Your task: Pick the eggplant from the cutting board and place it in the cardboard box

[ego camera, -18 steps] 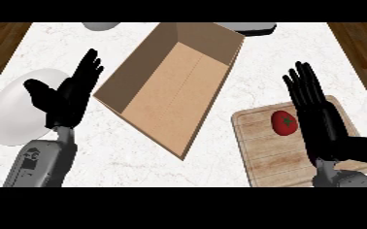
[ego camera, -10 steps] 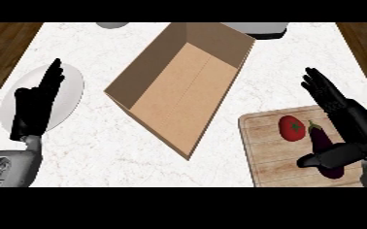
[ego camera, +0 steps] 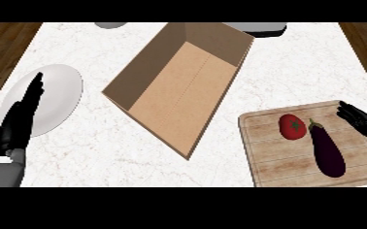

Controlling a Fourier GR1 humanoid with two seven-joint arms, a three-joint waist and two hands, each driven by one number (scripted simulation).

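A dark purple eggplant (ego camera: 327, 149) lies lengthwise on the right half of the wooden cutting board (ego camera: 267, 159), stem end pointing away. Nothing touches it. An open cardboard box (ego camera: 185, 88) sits tilted at the counter's middle, its inside bare. Only a small part of my right hand (ego camera: 353, 115) shows at the right edge, just past the board's far right corner and apart from the eggplant. My left hand (ego camera: 22, 118) rests open at the left edge, fingers straight and pointing up, over the rim of a white plate (ego camera: 61, 95).
A red tomato (ego camera: 291, 126) lies on the board, just left of the eggplant's stem. A grey bowl (ego camera: 111, 24) and a grey object (ego camera: 262, 27) stand at the counter's far edge. Brown floor shows beyond both far corners.
My right hand has slid off the cutting board to the right edge, uncovering the eggplant. My left hand has moved left and lower. The view has shifted so the box looks nearer the middle.
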